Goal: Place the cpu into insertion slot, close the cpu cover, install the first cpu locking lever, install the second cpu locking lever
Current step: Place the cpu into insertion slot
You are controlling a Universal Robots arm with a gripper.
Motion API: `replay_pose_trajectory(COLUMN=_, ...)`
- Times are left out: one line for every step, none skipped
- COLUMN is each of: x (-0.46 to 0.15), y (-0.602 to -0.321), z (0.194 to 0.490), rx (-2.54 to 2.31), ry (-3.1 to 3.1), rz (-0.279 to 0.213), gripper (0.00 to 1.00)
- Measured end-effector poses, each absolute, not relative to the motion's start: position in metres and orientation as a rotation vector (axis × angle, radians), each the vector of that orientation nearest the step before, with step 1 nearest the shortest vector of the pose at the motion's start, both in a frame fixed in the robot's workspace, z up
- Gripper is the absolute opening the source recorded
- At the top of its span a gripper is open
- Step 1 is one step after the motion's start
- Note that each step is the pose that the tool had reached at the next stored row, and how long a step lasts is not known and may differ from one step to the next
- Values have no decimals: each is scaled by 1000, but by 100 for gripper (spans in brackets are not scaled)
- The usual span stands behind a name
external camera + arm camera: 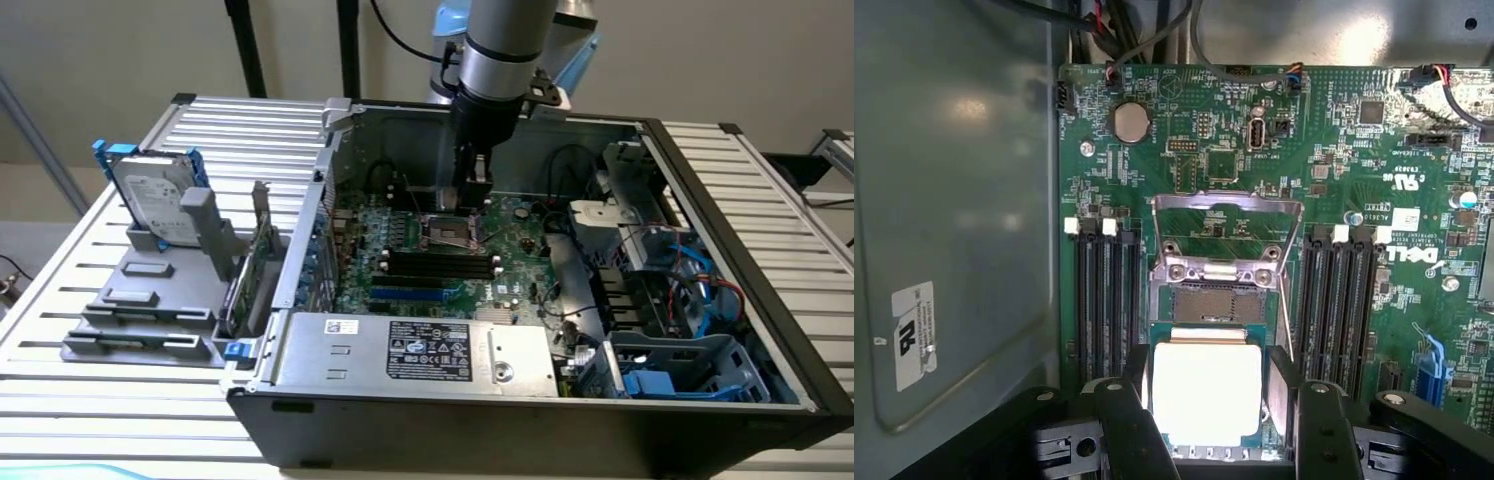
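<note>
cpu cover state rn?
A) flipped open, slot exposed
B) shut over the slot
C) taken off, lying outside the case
A: the cover stands flipped up on its hinge, leaving the slot uncovered.

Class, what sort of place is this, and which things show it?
Likely a robotics lab bench for computer assembly: a robot arm reaches into an open desktop computer case on a slatted metal table, a hard drive racked beside it.
</note>
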State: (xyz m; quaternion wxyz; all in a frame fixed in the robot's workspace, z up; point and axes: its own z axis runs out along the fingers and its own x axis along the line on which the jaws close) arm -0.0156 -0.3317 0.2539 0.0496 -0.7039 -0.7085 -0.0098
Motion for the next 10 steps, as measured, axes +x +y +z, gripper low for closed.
replay_pose_trajectory(x=-16, y=-332, z=253, rx=-2146, ry=-2159, rz=-27, gripper=55)
replay_pose_trajectory(x=-16, y=-332, z=252, rx=-2147, ry=-2161, rz=-24, gripper=55)
replay_pose_trajectory(x=-15, y=-332, z=251, rx=-2148, ry=-2162, rz=-22, gripper=55)
replay_pose_trajectory(x=-16, y=-332, z=249, rx=-2149, ry=-2163, rz=-20, gripper=55)
replay_pose_trajectory(x=-16, y=-332, z=248, rx=-2150, ry=-2163, rz=-18, gripper=55)
replay_pose_trajectory(x=-16, y=-333, z=247, rx=-2151, ry=-2164, rz=-16, gripper=55)
replay_pose_trajectory(x=-16, y=-333, z=245, rx=-2151, ry=-2164, rz=-15, gripper=55)
replay_pose_trajectory(x=-16, y=-333, z=243, rx=-2152, ry=-2165, rz=-15, gripper=55)
replay_pose_trajectory(x=-16, y=-333, z=242, rx=-2152, ry=-2165, rz=-14, gripper=55)
replay_pose_trajectory(x=-16, y=-333, z=240, rx=-2152, ry=-2165, rz=-14, gripper=55)
